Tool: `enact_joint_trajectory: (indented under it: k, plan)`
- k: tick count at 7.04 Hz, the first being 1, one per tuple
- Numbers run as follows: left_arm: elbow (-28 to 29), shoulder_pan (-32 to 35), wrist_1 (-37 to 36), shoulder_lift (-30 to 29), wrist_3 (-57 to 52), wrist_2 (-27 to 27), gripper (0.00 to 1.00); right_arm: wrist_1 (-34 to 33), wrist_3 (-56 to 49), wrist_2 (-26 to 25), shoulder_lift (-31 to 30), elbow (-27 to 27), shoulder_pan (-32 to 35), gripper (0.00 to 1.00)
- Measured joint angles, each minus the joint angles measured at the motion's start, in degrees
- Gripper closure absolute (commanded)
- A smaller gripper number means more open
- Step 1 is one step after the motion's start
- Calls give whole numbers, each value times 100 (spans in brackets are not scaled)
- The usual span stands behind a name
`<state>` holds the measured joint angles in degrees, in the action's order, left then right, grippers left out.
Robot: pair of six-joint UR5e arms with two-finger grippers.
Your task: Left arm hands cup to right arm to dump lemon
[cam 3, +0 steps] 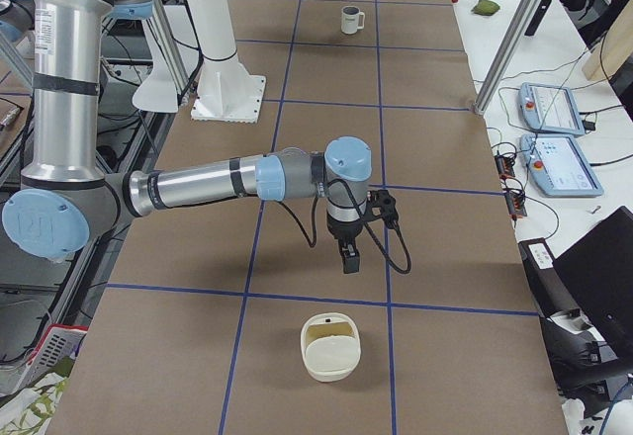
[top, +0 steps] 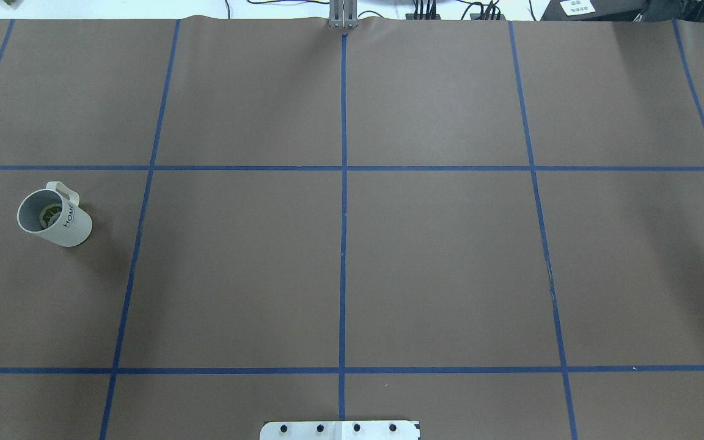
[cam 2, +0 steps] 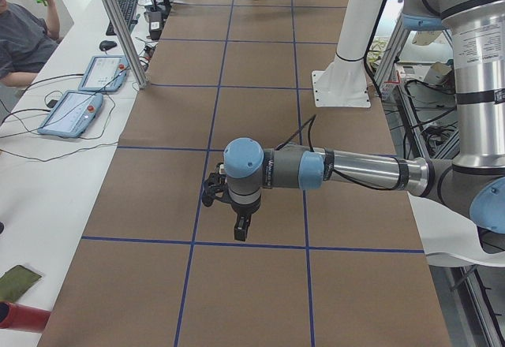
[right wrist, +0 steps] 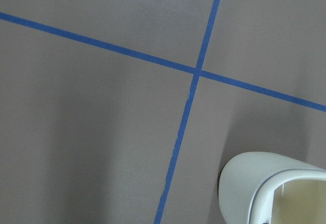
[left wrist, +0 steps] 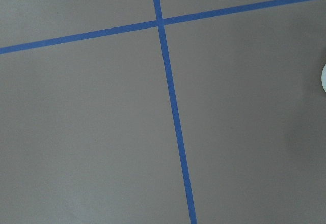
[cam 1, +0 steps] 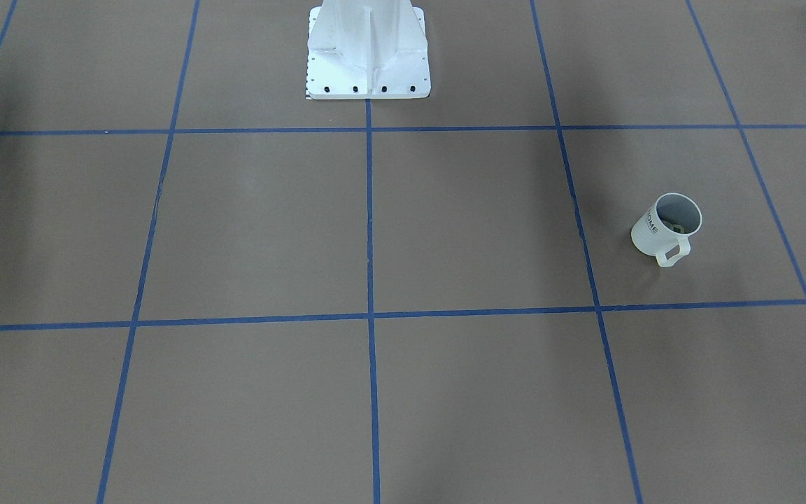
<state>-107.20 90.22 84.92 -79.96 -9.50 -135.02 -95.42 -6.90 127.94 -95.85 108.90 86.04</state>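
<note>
Brown paper-covered bench (top: pixel 437 269), gridded with blue tape (top: pixel 343 244), lies under both grey-and-silver arms: the left arm (cam 2: pixel 355 169) and the right arm (cam 3: pixel 218 180) hang above it. Whether the left gripper (cam 2: pixel 241 227) or the right gripper (cam 3: pixel 348 255) is spread or closed, I cannot tell. Untouched, the white ribbed "HOME" cup (top: pixel 55 215) stands upright toward the robot's left end, with the pale lemon piece (top: pixel 51 214) inside. Pickup, handover and dump all remain, I judge.

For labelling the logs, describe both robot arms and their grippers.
Left arm: silver-grey tubes, light-blue joint caps; black left gripper with a bulky black side mount. Right arm: same tubes and caps; black right gripper, thin black cable looping beside it.
</note>
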Motion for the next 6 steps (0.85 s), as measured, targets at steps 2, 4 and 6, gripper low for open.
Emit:
enact_joint_trajectory:
  k: [2,4,6]
  plan:
    - [45,3,133,-481,-9,2,0,439,51,7,274,128,-1,0]
    - [65,4,549,-759,-14,-13,0,892,249,14,437,134,-10,0]
    - [56,0,1011,-765,108,-23,0,1440,366,43,418,6,-64,1]
